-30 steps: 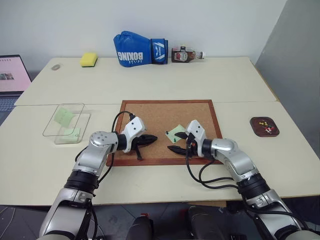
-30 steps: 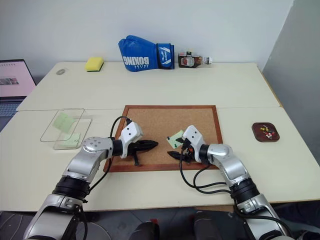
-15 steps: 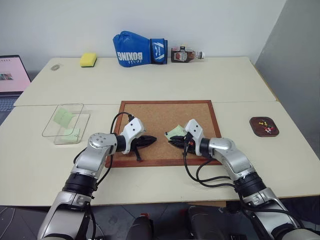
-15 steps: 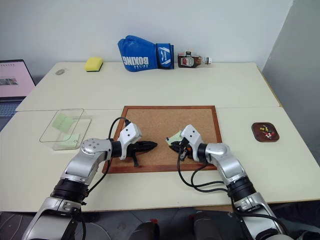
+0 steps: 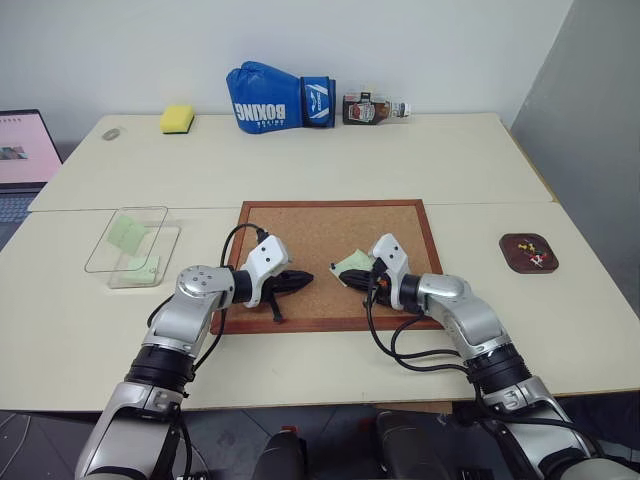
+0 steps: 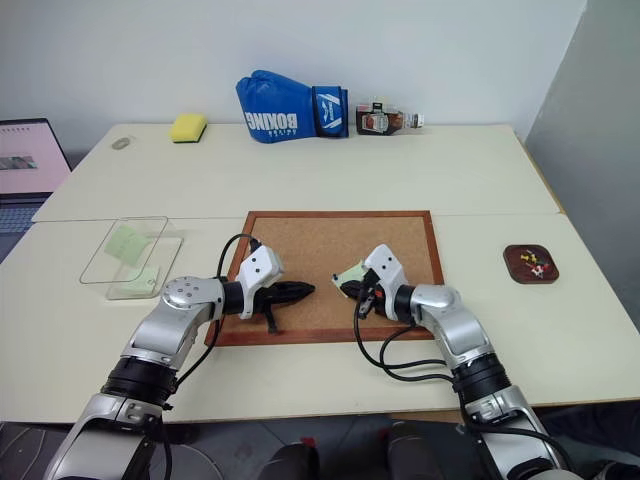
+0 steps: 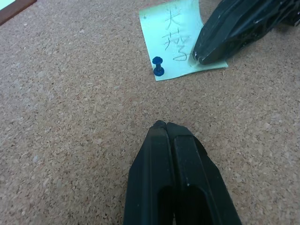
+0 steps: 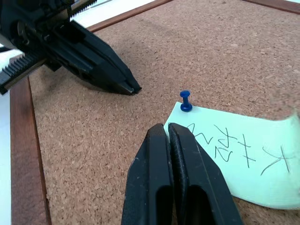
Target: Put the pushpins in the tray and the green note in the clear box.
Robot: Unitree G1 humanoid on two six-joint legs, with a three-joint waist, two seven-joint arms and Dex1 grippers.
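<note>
The green note (image 5: 352, 262) lies on the cork board (image 5: 300, 225), handwriting up, with a blue pushpin (image 8: 185, 101) through one corner. My right gripper (image 8: 166, 126) is shut, its tips at the note's near edge. I cannot tell whether paper is pinched between them. My left gripper (image 5: 308, 277) is also shut and empty, pointing at the note from a short way off over bare cork. The tray (image 5: 528, 253) sits at the far right with several pushpins (image 5: 530, 248) in it. The clear box (image 5: 135, 245) stands at the left with green paper inside.
Along the back of the table are a blue boxing glove (image 5: 278, 98), a yellow sponge (image 5: 177, 119) and a small bottle (image 5: 372, 108). A laptop (image 5: 20, 150) is at the far left. A grey panel rises at the right.
My right gripper was open just below the note. It has shut and come up slightly against the note's edge. The left gripper has stayed where it was.
</note>
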